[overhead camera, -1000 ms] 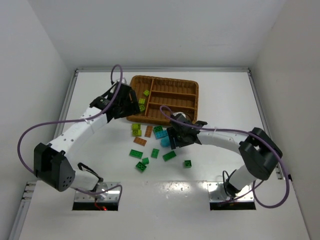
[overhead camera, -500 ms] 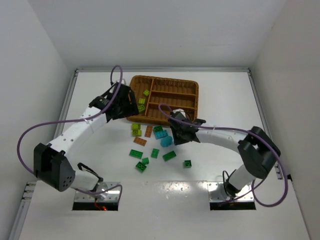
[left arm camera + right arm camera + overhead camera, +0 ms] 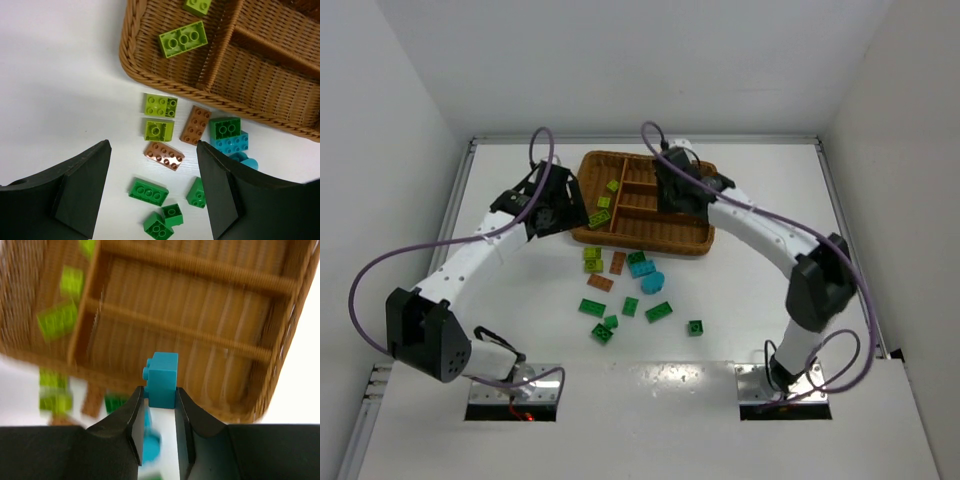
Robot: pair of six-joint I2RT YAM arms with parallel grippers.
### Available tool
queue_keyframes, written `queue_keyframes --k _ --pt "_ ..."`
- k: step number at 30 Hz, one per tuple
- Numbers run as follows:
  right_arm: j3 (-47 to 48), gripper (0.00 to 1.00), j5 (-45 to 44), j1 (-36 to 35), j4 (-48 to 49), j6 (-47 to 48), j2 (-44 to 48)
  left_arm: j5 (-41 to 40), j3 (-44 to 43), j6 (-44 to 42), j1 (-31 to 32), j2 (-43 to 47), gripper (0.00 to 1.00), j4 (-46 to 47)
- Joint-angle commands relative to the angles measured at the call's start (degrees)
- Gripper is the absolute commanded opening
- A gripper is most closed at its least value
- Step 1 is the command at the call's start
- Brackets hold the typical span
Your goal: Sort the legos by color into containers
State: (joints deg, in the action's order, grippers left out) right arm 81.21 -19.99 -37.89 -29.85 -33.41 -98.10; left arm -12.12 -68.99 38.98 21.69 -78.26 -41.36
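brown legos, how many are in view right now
2. Both lie on the table: one brown lego beside the wicker tray, the other next to it, farther from the tray. The arms may hide more.

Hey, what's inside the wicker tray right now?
Three yellow-green bricks lie in the tall section of the tray. The three long sections look bare where visible, though the right claw and its cyan brick cover part of them.
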Motion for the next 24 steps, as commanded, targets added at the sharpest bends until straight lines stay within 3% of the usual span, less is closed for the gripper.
queue_keyframes --k 1,8,17,21,22,24 --pt "12.9 0.23 -1.5 4.2 -0.7 2.6 -9.5 0.6 -0.2 -1.1 -1.8 1.3 0.76 -0.1" --pt "40.1 0.24 1.5 8.9 -6.3 3.1 -29.5 2.5 0.3 -2.9 -5.8 1.3 0.76 -0.1" --pt "46.0 0.24 3.7 12.4 -1.4 0.4 -37.3 5.0 0.3 -4.5 -7.7 0.2 0.76 -0.1" --pt "47.0 0.37 3.7 13.6 -1.4 -0.2 -39.8 5.7 1.0 -5.1 -8.2 -0.3 0.76 -0.1" --pt "47.0 0.53 3.7 13.6 -1.4 -0.3 -39.8 5.7 1.0 -5.1 -8.2 -0.3 0.76 -0.1" --pt "47.0 0.68 4.3 13.6 -1.4 -0.8 -40.3 5.7 1.0 -5.6 -8.2 -0.3 0.76 -0.1"
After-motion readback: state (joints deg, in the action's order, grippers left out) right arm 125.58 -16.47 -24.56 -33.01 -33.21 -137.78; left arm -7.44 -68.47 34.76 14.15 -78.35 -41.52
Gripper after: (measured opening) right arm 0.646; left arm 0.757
